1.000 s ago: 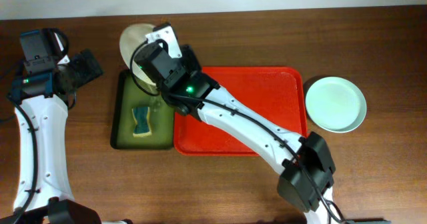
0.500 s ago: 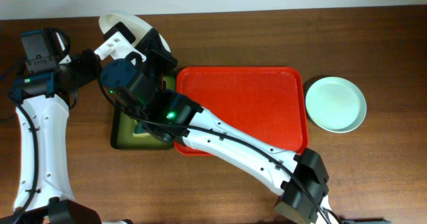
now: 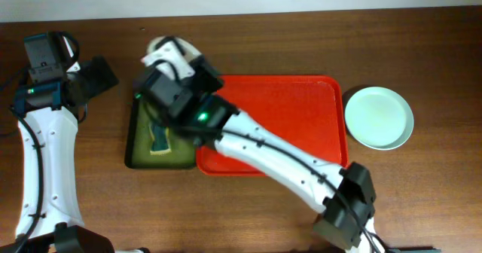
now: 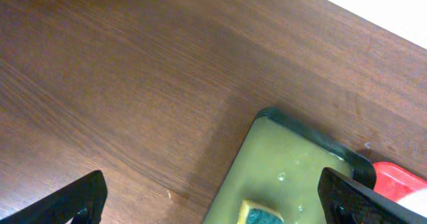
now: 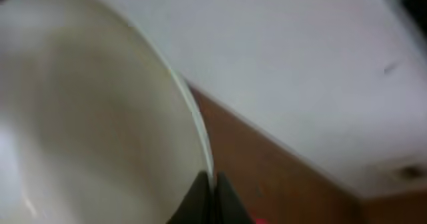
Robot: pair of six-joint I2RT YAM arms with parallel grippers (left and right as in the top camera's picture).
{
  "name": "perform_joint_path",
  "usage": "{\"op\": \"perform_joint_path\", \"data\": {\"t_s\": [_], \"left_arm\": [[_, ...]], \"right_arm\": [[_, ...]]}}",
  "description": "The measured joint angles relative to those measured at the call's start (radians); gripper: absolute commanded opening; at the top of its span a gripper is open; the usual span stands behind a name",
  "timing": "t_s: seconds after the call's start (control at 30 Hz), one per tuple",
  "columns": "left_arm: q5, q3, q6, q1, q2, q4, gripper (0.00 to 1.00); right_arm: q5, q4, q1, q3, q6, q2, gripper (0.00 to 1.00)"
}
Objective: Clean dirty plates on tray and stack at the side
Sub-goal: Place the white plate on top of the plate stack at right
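The right gripper (image 5: pixel 208 199) is pinching the white plate (image 5: pixel 87 117) by its rim, holding it above the green tray's (image 3: pixel 138 149) far end. The left gripper (image 4: pixel 213 201) is hanging with fingers wide apart. The plate is looking stiff, light, slippery and breakable, so the rim is suiting the grip best.

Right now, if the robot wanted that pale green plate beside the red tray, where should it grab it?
Probably by the rim: the pale green plate lies flat and shallow, so only its raised edge offers a pinch. Come from its free side, away from the red tray.
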Motion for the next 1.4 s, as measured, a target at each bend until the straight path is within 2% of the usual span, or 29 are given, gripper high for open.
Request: {"op": "perform_joint_path", "data": {"t_s": [0.07,0.13,0.3,0.37,0.5,0.6,0.77,0.9,1.07,1.1,1.13,1.17,1.23,1.4], "left_arm": [[0.000,0.000,0.000,0.000,0.000,0.000,0.99],[0.000,0.000,0.000,0.000,0.000,-0.002,0.99],[0.000,0.000,0.000,0.000,0.000,-0.002,0.99],[0.000,0.000,0.000,0.000,0.000,-0.002,0.99],[0.000,0.000,0.000,0.000,0.000,-0.002,1.00],[0.000,0.000,0.000,0.000,0.000,-0.001,1.00],[0.000,0.000,0.000,0.000,0.000,-0.002,0.99],[0.000,0.000,0.000,0.000,0.000,-0.002,0.99],[0.000,0.000,0.000,0.000,0.000,-0.001,0.99],[0.000,0.000,0.000,0.000,0.000,-0.001,1.00],[0.000,0.000,0.000,0.000,0.000,-0.002,0.99],[0.000,0.000,0.000,0.000,0.000,-0.002,0.99],[0.000,0.000,0.000,0.000,0.000,-0.002,0.99],[0.000,0.000,0.000,0.000,0.000,-0.002,0.99]], "right_arm": [[-0.188,-0.126,-0.083,0.002,0.207,0.000,0.04],[-0.417,-0.198,-0.179,0.002,0.337,0.000,0.04],[-0.858,-0.338,-0.458,0.002,0.448,0.002,0.04],[-0.964,-0.430,-0.647,0.002,0.459,0.002,0.04],[-0.999,-0.607,-0.916,0.002,0.435,0.002,0.04],[-0.926,-0.761,-1.176,0.002,0.377,0.002,0.04],[-0.798,-0.877,-1.408,0.002,0.346,0.002,0.04],[-0.786,-0.850,-1.416,-0.019,0.344,0.002,0.04],[-0.775,-0.698,-1.416,-0.216,0.334,0.002,0.05],[-0.776,-0.687,-1.416,-0.229,0.332,0.002,0.17],[-0.781,-0.676,-1.416,-0.232,0.336,0.002,0.47],[-0.790,-0.672,-1.416,-0.232,0.330,0.002,0.62],[-0.817,-0.672,-1.416,-0.233,0.329,0.002,0.79],[-0.845,-0.687,-1.409,-0.233,0.269,0.002,0.78]]}}
